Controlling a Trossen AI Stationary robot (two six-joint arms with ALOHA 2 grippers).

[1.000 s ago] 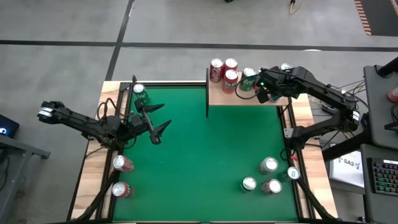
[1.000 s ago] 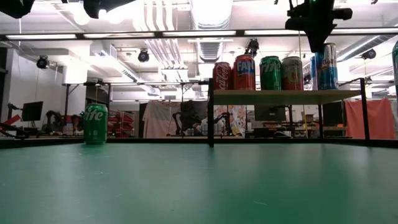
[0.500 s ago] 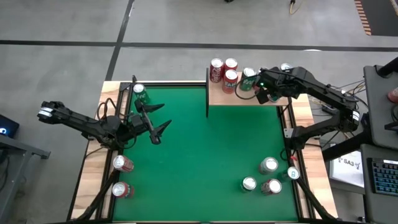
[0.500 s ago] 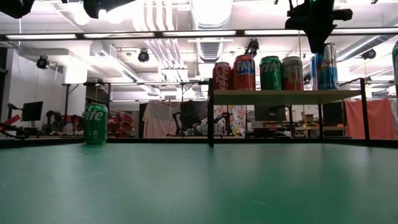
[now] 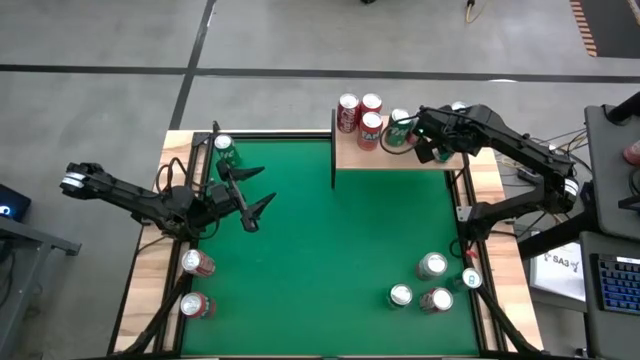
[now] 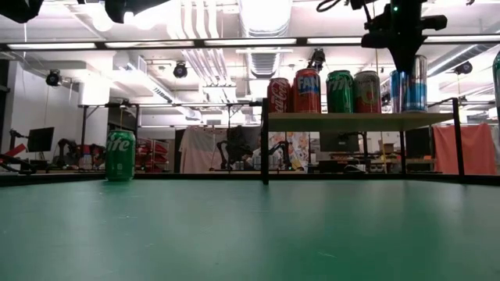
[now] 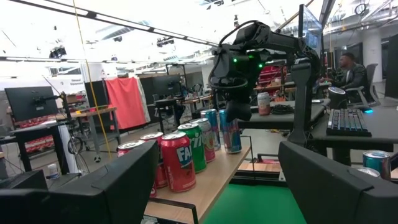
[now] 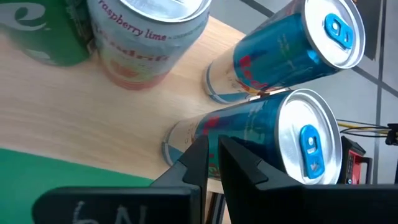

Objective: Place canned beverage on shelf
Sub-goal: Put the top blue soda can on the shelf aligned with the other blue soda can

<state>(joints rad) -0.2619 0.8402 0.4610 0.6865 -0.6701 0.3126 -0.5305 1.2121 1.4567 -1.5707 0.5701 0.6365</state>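
The right gripper (image 8: 211,163) hung clenched and empty, the blue can (image 8: 261,134) standing on the shelf (image 8: 93,118) just past its fingertips, so I'd lift straight up to avoid clipping it.

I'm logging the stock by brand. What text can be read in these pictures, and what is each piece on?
"raspberry lime": pale can on the shelf.
"FAN", cut off: red can on the shelf.
"7", rest unclear: green can on the shelf.
"ite", start hidden: green can on the table.
"SA3": paper sheet beside the table.
Blue cans: print unreadable.
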